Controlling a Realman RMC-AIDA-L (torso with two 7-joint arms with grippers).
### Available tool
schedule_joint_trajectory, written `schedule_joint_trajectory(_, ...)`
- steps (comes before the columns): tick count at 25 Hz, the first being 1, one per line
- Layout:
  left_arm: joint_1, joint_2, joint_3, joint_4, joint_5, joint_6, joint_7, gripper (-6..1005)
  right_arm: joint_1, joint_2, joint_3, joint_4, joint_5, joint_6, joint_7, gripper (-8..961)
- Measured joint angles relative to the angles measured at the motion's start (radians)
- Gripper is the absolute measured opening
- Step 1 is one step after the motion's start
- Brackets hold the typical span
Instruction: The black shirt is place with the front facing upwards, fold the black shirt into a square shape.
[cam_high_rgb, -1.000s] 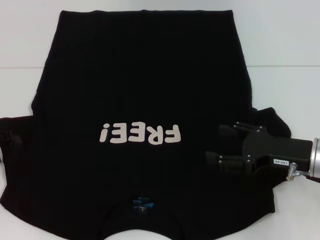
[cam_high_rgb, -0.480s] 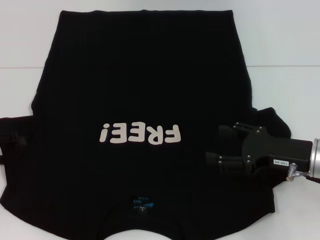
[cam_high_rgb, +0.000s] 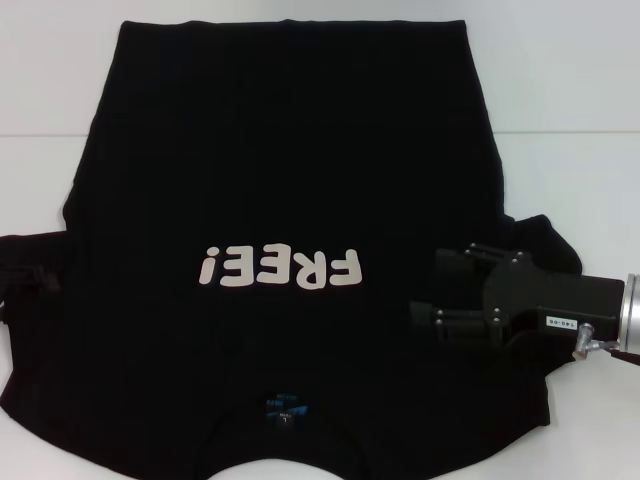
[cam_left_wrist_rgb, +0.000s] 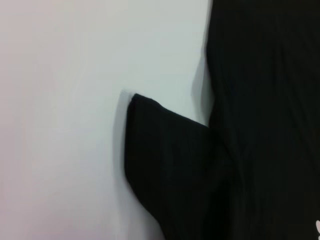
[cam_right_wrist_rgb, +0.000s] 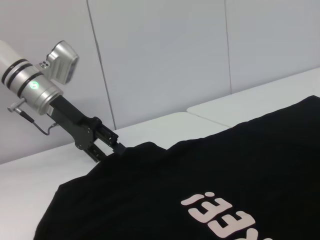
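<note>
The black shirt (cam_high_rgb: 280, 150) lies spread front-up on the white table (cam_high_rgb: 570, 90), its cream "FREE!" lettering (cam_high_rgb: 280, 268) upside down to me and the blue neck label (cam_high_rgb: 283, 408) near the front edge. My right gripper (cam_high_rgb: 427, 286) hovers open over the shirt's right shoulder, beside the right sleeve (cam_high_rgb: 545, 240). At the far left, the right wrist view shows my left gripper (cam_right_wrist_rgb: 114, 150) at the tip of the left sleeve (cam_right_wrist_rgb: 145, 149). The left wrist view shows that sleeve (cam_left_wrist_rgb: 165, 155) lying on the table.
Bare white table surface (cam_high_rgb: 40, 70) surrounds the shirt on the left, right and far sides. A seam between table panels (cam_high_rgb: 560, 132) crosses the back. A pale panelled wall (cam_right_wrist_rgb: 165, 55) rises behind the table in the right wrist view.
The left gripper has edged slightly inward at the left sleeve. The right gripper has shifted only a few pixels.
</note>
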Motion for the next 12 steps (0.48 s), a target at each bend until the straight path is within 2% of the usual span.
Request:
schedule_joint_trajectory(1, 0.000, 0.000, 0.000, 0.001, 0.001, -0.001, 0.000, 913, -0.001, 0.000, 0.001, 0.000, 0.000, -0.003, 0.000, 914)
schedule_joint_trajectory(6, 0.002, 0.000, 0.008, 0.009, 0.003, -0.008, 0.009, 725, -0.001, -0.001, 0.001, 0.000, 0.000, -0.004, 0.000, 915)
schedule_joint_trajectory(12, 0.007, 0.000, 0.008, 0.013, 0.003, -0.014, 0.011, 544, 0.000, 0.000, 0.000, 0.000, 0.000, -0.005, 0.000, 915)
